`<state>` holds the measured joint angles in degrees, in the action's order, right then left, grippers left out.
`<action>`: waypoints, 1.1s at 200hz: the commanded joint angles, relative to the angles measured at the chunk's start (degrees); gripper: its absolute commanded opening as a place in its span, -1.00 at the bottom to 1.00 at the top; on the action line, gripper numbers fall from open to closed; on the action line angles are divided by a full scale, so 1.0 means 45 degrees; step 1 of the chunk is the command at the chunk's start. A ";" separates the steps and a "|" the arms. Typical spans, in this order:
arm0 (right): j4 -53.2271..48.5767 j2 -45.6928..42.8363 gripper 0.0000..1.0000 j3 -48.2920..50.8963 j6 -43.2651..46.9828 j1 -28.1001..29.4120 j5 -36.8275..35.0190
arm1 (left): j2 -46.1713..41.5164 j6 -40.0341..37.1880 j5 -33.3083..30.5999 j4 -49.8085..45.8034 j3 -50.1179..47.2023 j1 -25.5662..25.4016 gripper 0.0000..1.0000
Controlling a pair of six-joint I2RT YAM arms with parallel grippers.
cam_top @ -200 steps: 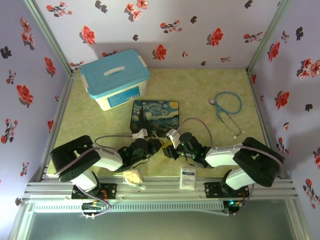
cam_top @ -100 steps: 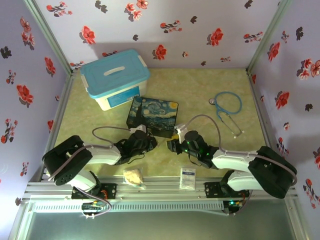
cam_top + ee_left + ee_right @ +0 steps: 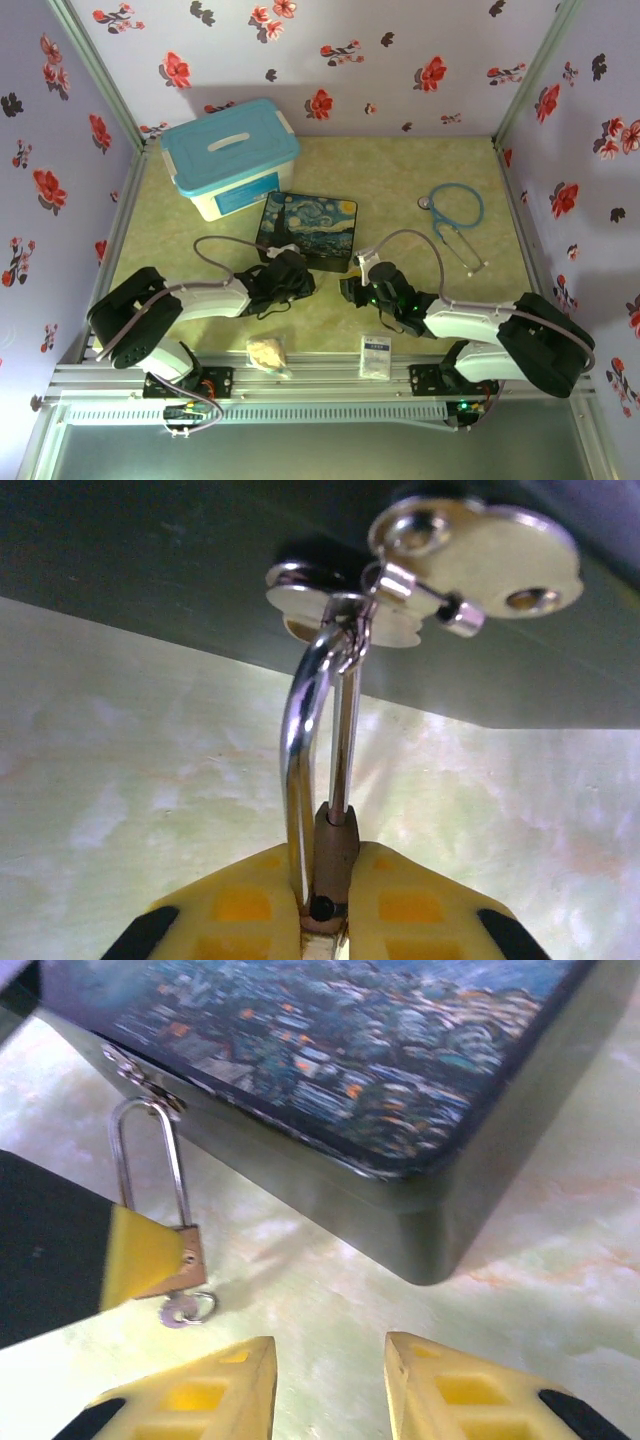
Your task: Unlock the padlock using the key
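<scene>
Parting from the earlier huddle, the left end effector (image 3: 285, 283) stays clamped on the padlock (image 3: 188, 1256), while the right end effector (image 3: 328, 1360), half-open and empty, has backed off to the right. The blue-lidded storage bin (image 3: 230, 160) and the painted tin box (image 3: 330, 1070) are shut, contents hidden. Hanging from the tin's near hasp (image 3: 135, 1068), the padlock looks unlocked; the apparent key (image 3: 186, 1308) juts beneath it, already turned I judge.

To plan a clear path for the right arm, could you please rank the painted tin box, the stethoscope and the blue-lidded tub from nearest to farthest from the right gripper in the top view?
1. Painted tin box: just beyond the right gripper, slightly to its left.
2. Stethoscope: farther back, on the right side.
3. Blue-lidded tub: far back-left corner.
</scene>
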<state>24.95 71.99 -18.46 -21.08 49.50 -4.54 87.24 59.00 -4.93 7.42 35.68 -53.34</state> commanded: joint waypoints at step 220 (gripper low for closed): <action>-0.0738 0.0937 -0.39 -0.0685 -0.0637 -0.0066 -0.1000 | 0.0764 -0.2660 -0.0396 -0.5855 0.1456 0.0701 -0.57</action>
<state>21.47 75.96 -20.32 -22.79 49.50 -7.99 88.58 48.77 -4.16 -14.41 45.65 -50.85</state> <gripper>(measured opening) 0.304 0.153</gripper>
